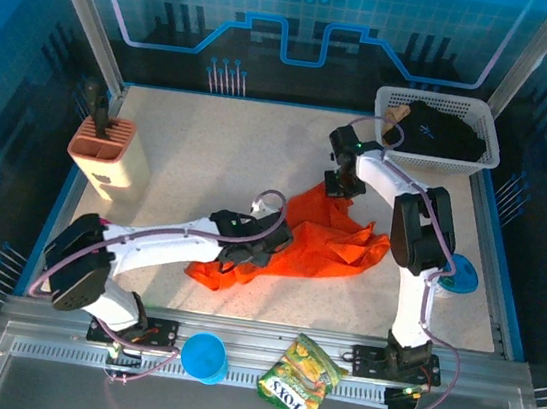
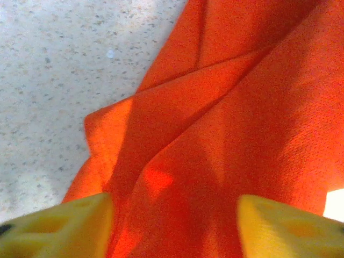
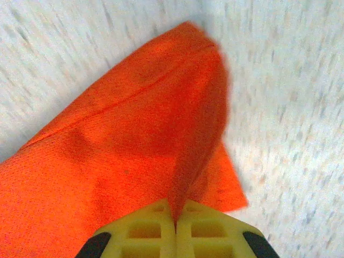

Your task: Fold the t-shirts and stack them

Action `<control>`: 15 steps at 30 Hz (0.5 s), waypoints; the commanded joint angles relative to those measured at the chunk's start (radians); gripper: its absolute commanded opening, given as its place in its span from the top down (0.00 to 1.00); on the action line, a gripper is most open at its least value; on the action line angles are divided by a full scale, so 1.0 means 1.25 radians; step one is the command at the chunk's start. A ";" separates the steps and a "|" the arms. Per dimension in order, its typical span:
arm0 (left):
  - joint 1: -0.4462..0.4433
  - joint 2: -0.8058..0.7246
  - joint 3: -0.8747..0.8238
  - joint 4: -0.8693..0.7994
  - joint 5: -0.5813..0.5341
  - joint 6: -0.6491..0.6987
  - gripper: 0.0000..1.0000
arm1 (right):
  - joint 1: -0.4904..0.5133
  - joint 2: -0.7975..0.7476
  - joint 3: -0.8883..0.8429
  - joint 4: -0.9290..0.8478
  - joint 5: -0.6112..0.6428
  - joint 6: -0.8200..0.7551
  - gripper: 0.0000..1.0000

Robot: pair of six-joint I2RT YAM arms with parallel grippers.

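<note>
**Orange shirt pinched at one end, not yet spread**

Right gripper (image 3: pixel 176 221): jaws closed on a fold of the crumpled bright orange cloth t-shirt (image 1: pixel 324 240), at its end nearest the white plastic basket (image 1: pixel 431 161). Left gripper (image 2: pixel 174 217): fingers apart over the shirt's end farthest from the basket, nothing pinched. Black t-shirt (image 1: pixel 444 131) lies inside the basket. Step, as I read it: spreading flat before folding. Next: left closes on an edge, then both pull it taut.

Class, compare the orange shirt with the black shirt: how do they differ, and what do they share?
The orange shirt lies crumpled on the table; the black shirt sits bunched in the white basket. The right gripper pinches the orange shirt; no gripper holds the black shirt. Both are unfolded.
</note>
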 commanded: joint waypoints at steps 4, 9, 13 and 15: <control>-0.014 0.167 0.076 0.101 0.095 -0.019 0.89 | 0.003 0.092 0.292 -0.030 0.017 -0.083 1.00; -0.058 0.219 0.104 0.112 0.079 -0.028 0.96 | -0.014 0.274 0.619 -0.079 0.077 -0.161 1.00; -0.075 0.221 0.094 0.097 0.049 -0.022 0.98 | -0.017 0.374 0.765 -0.061 0.206 -0.218 0.69; -0.084 0.215 0.085 0.080 0.025 -0.018 0.98 | -0.018 0.374 0.758 -0.043 0.219 -0.228 0.27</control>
